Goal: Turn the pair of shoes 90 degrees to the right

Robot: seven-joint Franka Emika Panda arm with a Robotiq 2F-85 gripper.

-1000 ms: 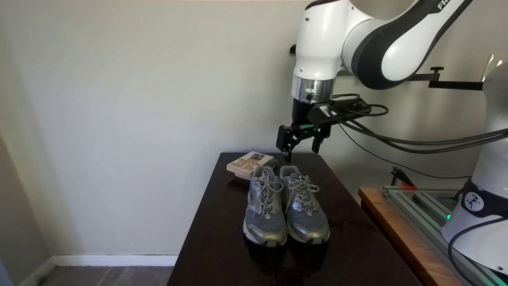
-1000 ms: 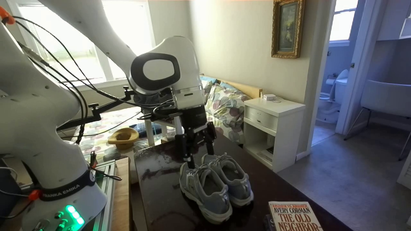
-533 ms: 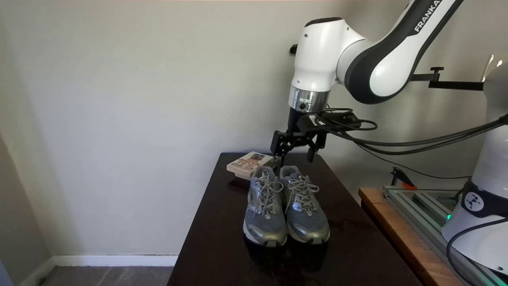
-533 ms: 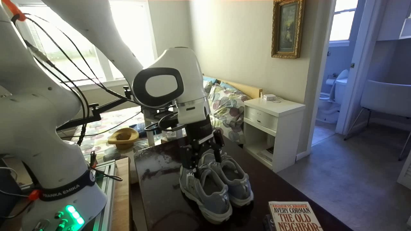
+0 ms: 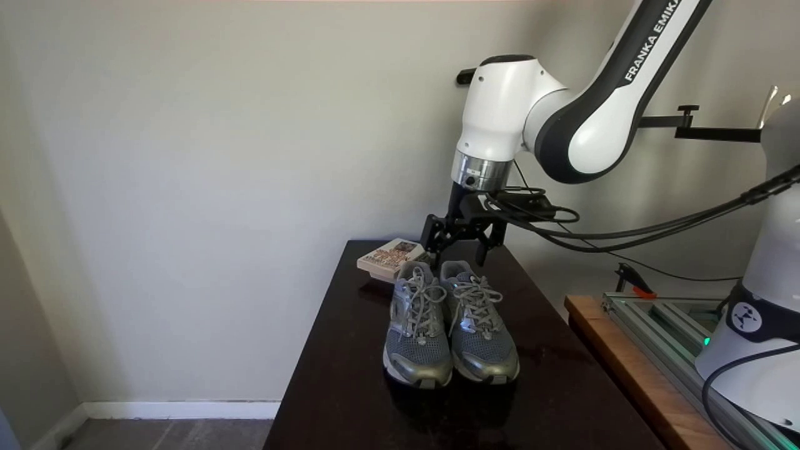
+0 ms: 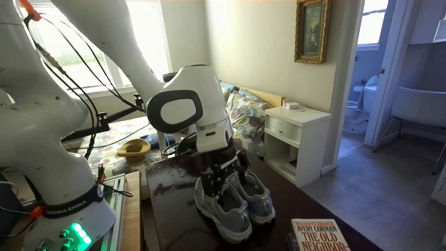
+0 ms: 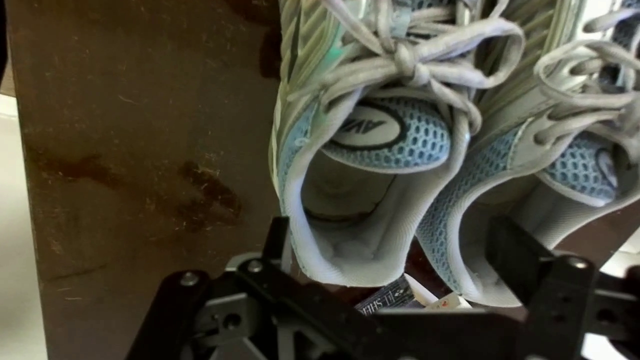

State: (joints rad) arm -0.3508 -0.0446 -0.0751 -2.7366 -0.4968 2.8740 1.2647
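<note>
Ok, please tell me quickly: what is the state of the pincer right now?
Pincer: open, jaws apart near the shoes, holding nothing.

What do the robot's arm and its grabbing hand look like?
A smooth, rounded white arm with black panels, one lettered FRANKA EMIKA, ends in a shiny silver metal ring, then an angular black two-fingered gripper. Bundled black cables loop alongside.
</note>
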